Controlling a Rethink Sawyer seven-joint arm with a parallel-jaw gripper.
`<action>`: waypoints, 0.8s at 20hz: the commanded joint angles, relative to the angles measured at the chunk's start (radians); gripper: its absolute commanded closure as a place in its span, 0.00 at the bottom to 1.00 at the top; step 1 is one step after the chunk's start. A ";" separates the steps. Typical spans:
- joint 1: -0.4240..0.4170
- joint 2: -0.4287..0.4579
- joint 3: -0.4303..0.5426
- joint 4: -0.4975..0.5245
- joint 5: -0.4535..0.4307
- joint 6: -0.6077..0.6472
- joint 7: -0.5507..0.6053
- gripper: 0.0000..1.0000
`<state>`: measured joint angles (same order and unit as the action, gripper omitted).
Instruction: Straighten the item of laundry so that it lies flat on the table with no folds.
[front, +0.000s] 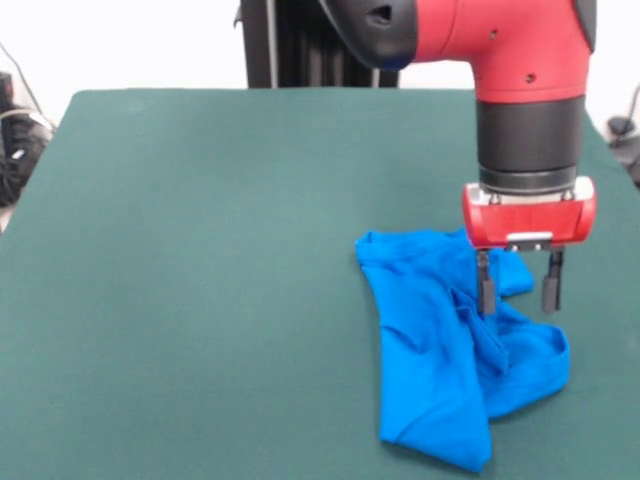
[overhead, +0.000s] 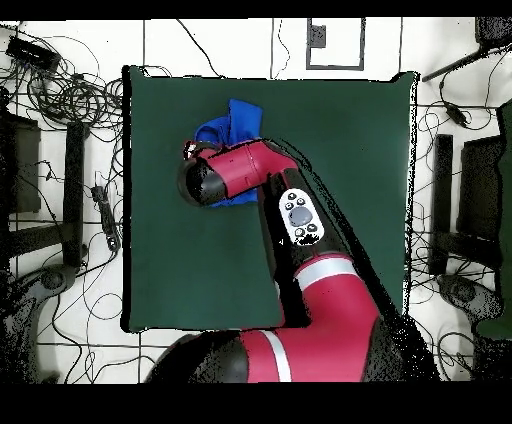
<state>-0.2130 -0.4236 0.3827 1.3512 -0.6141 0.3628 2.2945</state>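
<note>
The item of laundry (front: 440, 350) is a bright blue shirt lying bunched and folded over itself on the right near part of the green table (front: 200, 250) in the front view. No print shows on it. My gripper (front: 518, 295) hangs at a tilt over the shirt's right side in that view. It is open, its two black fingers (front: 486, 285) apart. In the front view the finger on the left is low against a raised fold and the one on the right is over the shirt's edge. In the overhead view the arm's wrist (overhead: 205, 180) covers the gripper and part of the shirt (overhead: 238, 120), which lies near the table's (overhead: 340, 150) far edge.
Green cloth spreads wide to the left of the shirt in the front view. Cables (overhead: 60, 90) and dark stands (overhead: 455, 200) lie on the floor around the table. A black column (front: 290, 45) rises behind the far edge.
</note>
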 joint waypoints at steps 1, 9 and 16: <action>-0.015 0.081 0.112 0.002 -0.062 0.143 -0.316 0.00; -0.028 0.088 0.134 -0.004 -0.085 0.153 -0.314 0.00; -0.025 0.085 0.134 -0.004 -0.090 0.158 -0.305 0.00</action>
<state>-0.2416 -0.3928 0.4108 1.3424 -0.6634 0.3864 2.2945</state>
